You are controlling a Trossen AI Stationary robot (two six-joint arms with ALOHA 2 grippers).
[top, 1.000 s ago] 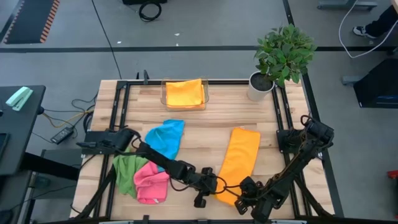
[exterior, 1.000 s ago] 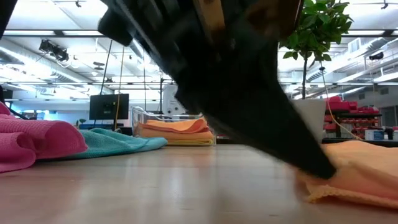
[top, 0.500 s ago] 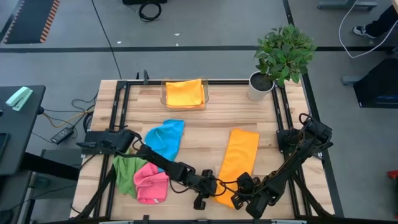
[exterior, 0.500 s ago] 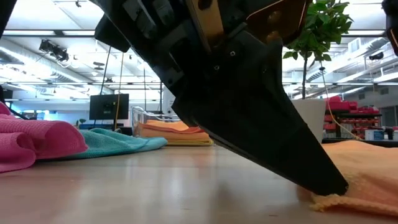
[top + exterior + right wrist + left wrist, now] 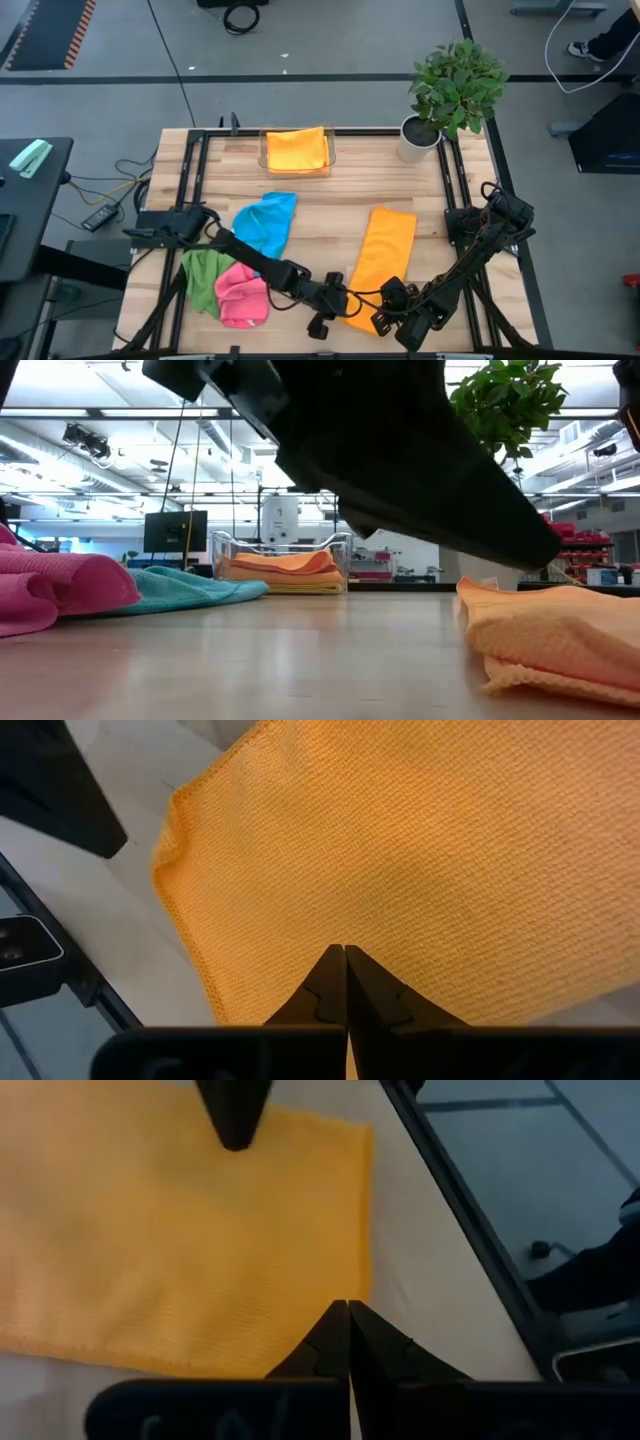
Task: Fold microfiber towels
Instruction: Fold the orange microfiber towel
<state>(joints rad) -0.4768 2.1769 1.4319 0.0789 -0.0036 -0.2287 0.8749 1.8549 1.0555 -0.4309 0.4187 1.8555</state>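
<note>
i have both grippers at the tabletop's front edge: the left gripper [image 5: 347,1312] closed on nothing, the right gripper [image 5: 345,955] closed over the orange towel [image 5: 383,255] near its front end. risk: dragging it crooked, wrecking the fold.

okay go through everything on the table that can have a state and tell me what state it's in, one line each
Long orange towel: folded into a strip, flat on the table, near end free.
Left gripper: shut on nothing, by that towel's near end.
Right gripper: shut on nothing, above the same end.
Blue towel: crumpled, unfolded.
Green towel: crumpled.
Pink towel: bunched, against the green one.
Clear tray: holds a folded orange towel.
Potted plant: upright.
</note>
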